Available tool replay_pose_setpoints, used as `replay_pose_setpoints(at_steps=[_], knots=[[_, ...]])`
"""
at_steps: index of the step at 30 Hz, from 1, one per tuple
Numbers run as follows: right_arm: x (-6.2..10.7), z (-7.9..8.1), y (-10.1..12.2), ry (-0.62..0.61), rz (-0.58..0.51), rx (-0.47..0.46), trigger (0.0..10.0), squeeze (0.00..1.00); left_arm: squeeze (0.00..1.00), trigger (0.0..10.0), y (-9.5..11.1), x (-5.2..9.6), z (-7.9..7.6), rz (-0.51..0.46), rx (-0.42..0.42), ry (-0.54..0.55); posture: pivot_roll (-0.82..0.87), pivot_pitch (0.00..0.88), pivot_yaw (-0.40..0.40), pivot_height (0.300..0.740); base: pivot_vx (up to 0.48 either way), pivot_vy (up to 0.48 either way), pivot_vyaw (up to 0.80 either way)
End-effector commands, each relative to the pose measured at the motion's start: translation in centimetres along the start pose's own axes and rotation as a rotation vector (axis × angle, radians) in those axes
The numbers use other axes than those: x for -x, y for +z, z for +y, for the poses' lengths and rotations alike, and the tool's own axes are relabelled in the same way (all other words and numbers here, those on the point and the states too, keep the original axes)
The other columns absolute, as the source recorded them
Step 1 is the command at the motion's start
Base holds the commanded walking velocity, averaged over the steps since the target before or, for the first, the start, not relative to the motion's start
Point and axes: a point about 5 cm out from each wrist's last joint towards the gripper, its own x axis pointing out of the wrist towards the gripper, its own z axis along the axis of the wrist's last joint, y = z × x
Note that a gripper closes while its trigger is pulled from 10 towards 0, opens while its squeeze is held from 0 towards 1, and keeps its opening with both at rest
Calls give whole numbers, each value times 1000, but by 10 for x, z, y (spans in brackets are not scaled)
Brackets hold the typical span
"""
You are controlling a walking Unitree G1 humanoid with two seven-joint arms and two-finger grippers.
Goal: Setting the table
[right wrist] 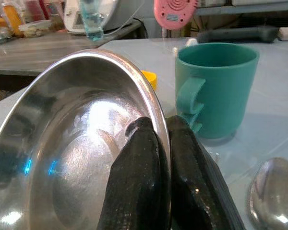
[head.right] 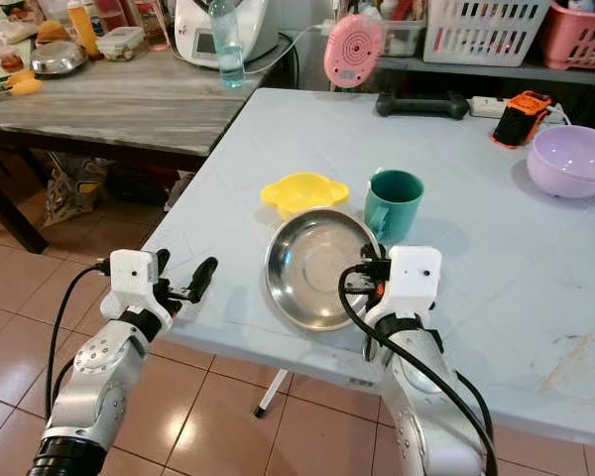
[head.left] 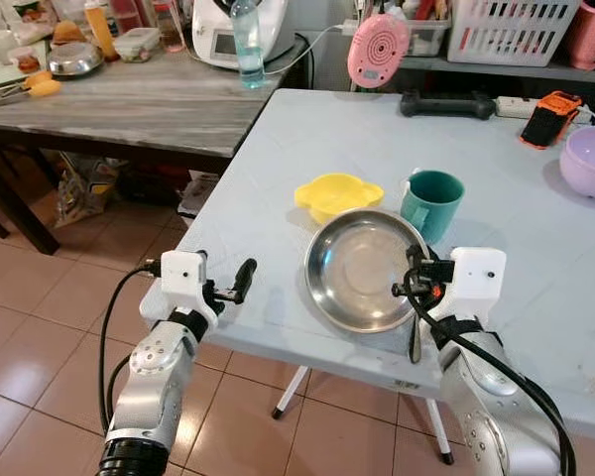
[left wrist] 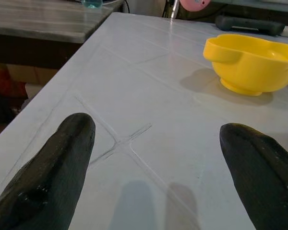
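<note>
Presently, item 1: right gripper (right wrist: 156, 143), clenched on the near right rim of the steel plate (head.left: 362, 268), 1 finger inside the rim and 1 outside. That pinch looks meant for sliding or lifting the plate by its edge, since a shallow dish offers no other hold. The plate is held up, tilted, above the pale blue table (head.left: 278, 159) near its front edge, apparently the centre of a place setting.

Item 2: left gripper (head.left: 240, 282), released, fingers (left wrist: 48, 167) spread wide and holding nothing, hovering low over bare tabletop at the near left edge. Probably it waits there clear of the work.

Item 3: green mug (head.left: 432, 204), 1 count, just beyond the right gripper and close behind the plate's far right rim, handle turned toward the gripper. A drinking vessel set up and right of the plate fits the task.

Item 4: yellow bowl (head.left: 338, 194), 1 count, beyond the right gripper to its left, next to the plate's far rim; well ahead of the left gripper and to its right.

Item 5: spoon (right wrist: 273, 199), 1 count, lying flat just right of the right gripper, beside the plate where cutlery belongs.

Item 6: purple bowl (head.left: 589, 161), 1 count, well apart, far right of the table.
</note>
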Motion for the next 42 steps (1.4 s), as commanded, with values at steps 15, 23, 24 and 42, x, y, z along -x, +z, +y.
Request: replay_pose_setpoints(at_steps=[15,23,24,42], knots=[[2,6,1,17,-16,5,10000,0,0,10000,-3,1,3,5,7,6,-113,33,78,740,0,307,-351],[2,7,0,18,-20,4,10000,0,0,10000,-2,-1,3,5,1,0,-114,37,84,740,0,419,-701],[2,7,1,17,-21,5,10000,0,0,10000,-2,-1,3,5,0,-1,-114,37,84,740,0,480,-669],[4,10,3,24,-49,6,10000,0,0,10000,-4,2,-7,-7,-3,-26,-107,48,90,740,0,480,-159]])
